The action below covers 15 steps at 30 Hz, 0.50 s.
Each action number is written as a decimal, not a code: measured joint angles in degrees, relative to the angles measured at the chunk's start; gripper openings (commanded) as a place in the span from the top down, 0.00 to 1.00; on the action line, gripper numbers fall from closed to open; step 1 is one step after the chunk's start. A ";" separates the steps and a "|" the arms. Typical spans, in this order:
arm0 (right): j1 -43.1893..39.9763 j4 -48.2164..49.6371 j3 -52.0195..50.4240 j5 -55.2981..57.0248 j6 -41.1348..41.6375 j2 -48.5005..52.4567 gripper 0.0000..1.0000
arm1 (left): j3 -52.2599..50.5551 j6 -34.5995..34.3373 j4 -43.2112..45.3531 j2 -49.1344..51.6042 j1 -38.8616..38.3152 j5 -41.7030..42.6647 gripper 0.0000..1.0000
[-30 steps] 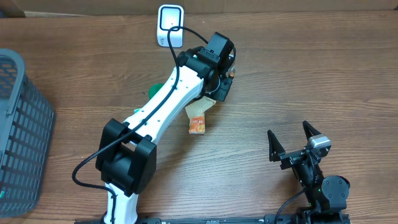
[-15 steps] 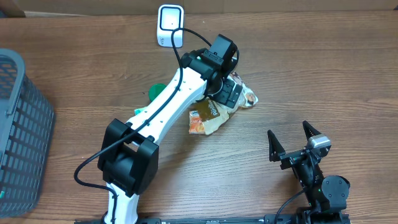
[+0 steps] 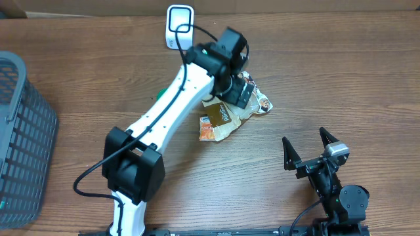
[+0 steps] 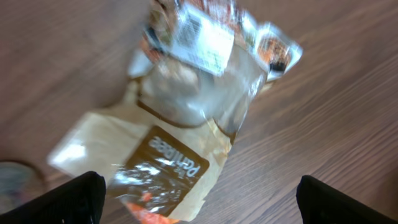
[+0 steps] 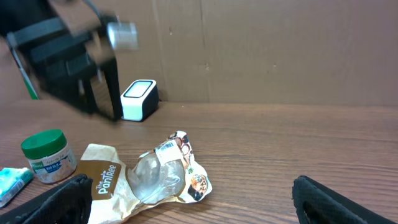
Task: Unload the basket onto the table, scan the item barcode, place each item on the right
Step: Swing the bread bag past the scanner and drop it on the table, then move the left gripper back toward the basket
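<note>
The item is a crumpled tan paper bag (image 3: 223, 121) with a clear window and a brown "The PanTree" label. It lies flat on the table, free of both grippers. A white printed sticker (image 4: 202, 37) sits near its far end. My left gripper (image 3: 239, 92) hangs open just above the bag's far end, and its black fingertips (image 4: 68, 199) stand wide apart with nothing between them. The white scanner (image 3: 179, 26) stands at the back of the table behind the left arm. My right gripper (image 3: 307, 147) rests open near the front right, facing the bag (image 5: 146, 177) from a distance.
A grey mesh basket (image 3: 20, 131) stands at the left edge. A green-lidded jar (image 5: 45, 155) and a teal packet (image 5: 12, 183) lie left of the bag, mostly hidden under the left arm from above. A cardboard wall runs along the back.
The left gripper opened and let go of the bag, which dropped and spread out on the table. The left wrist then rose a little. The right arm stayed still.
</note>
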 measured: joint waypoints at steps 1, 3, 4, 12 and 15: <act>0.00 0.02 0.00 0.00 0.04 0.00 0.00 | 2.45 0.00 -1.29 0.00 0.50 0.00 0.00; 0.00 0.00 0.00 0.00 0.00 0.00 0.00 | 8.74 0.00 -4.57 0.00 1.81 0.02 0.02; 0.00 0.00 0.00 0.00 0.02 0.00 0.00 | 10.82 0.00 -5.55 0.00 2.34 0.02 0.03; 0.00 0.02 0.00 0.00 0.04 0.00 0.00 | 33.11 0.00 -20.00 -0.59 10.45 0.11 0.07; 0.00 0.02 0.00 0.02 0.02 0.00 0.00 | 37.31 -0.02 -23.69 -2.38 15.78 0.22 0.07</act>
